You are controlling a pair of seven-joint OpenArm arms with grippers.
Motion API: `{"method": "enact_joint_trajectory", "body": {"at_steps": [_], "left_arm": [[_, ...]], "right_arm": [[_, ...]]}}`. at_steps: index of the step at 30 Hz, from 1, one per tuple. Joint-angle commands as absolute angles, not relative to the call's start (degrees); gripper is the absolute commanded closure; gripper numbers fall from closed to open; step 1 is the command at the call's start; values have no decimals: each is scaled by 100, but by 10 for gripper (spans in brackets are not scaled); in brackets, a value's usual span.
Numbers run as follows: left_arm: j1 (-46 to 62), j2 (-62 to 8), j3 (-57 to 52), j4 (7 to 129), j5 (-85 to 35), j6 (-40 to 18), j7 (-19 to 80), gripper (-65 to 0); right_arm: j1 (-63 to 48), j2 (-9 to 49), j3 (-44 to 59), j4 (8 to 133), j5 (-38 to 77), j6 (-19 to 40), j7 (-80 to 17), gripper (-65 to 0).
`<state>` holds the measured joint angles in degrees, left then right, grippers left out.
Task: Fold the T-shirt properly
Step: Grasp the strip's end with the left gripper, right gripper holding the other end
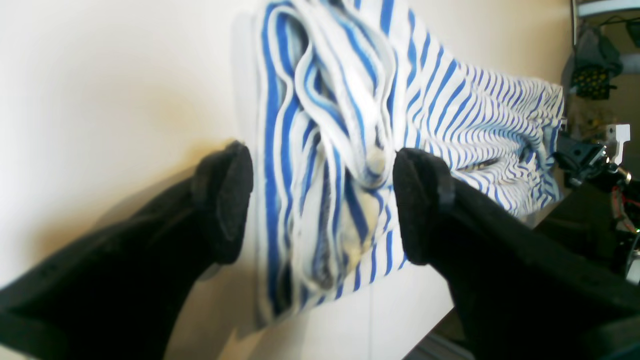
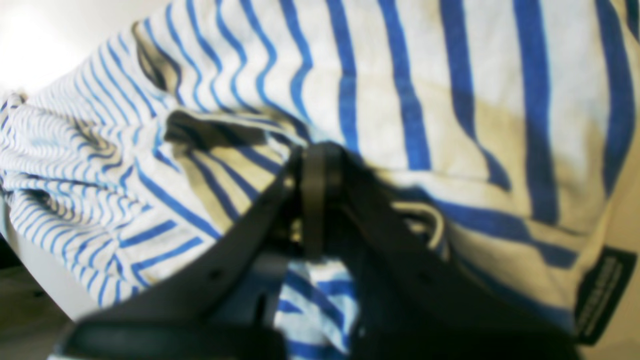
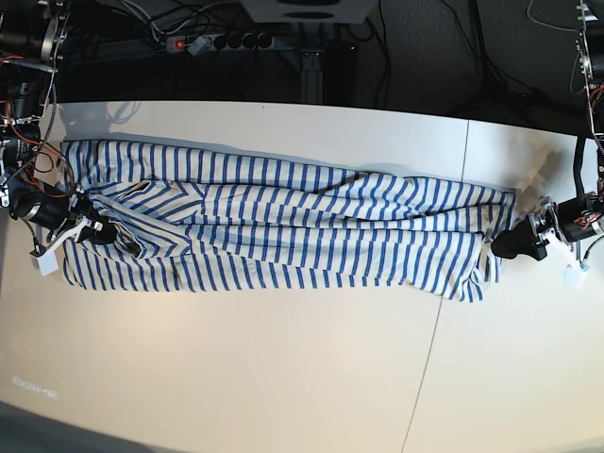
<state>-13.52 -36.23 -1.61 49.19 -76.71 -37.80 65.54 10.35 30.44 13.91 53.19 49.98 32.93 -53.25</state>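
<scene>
The white T-shirt (image 3: 283,226) with thin blue stripes lies in a long band across the white table (image 3: 283,359). My left gripper (image 3: 511,245) is at its right end in the base view. In the left wrist view that gripper (image 1: 322,200) is open, and its black fingertips (image 1: 225,200) straddle a bunched edge of the T-shirt (image 1: 450,100). My right gripper (image 3: 94,231) is at the left end. In the right wrist view it (image 2: 320,170) is shut on a fold of the T-shirt (image 2: 400,75), near the small dark tag (image 2: 602,295).
A seam in the tabletop (image 3: 439,311) runs from front to back under the shirt's right part. A power strip (image 3: 217,42) and cables lie behind the table's back edge. The left wrist view shows the other arm (image 1: 590,155) past the shirt's far end.
</scene>
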Motion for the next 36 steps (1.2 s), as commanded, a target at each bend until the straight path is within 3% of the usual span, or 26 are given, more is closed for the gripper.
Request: {"method": "enact_joint_trajectory", "body": {"at_steps": [1,12,21,23,26,27,36], "left_arm": [[-1444,-3667,-185,4976,-7596,-3922,6580,-467],[-1439,-3347,-139,4976,-7467,-3924,6580,-467],[-1444,-3332,727,4976,-6818,-3918,5953,-461],[-1446,-3339,727,4976,-6805,-3916,5867,-357],[-1446,-3334,727,4976,-6810,-3916,5841,-32],[-1446,-3334,727,4976,-6807,-3922,5830,0],[-1603,-3352,705,4976,-6790,-4000,5833,0]], "right_arm": [[996,3092,1374,5280,4654,3618,-5817,0],[996,3092,1374,5280,4652,3616,-5854,0],[996,3092,1374,5280,4652,3618,-5854,0],[996,3092,1374,5280,4652,3618,-5854,0],[998,3092,1374,5282,4654,3616,-5857,0],[1000,3094,1374,5282,4676,3614,-5857,0],[998,3203,1391,5666,5754,3621,-6031,0]]}}
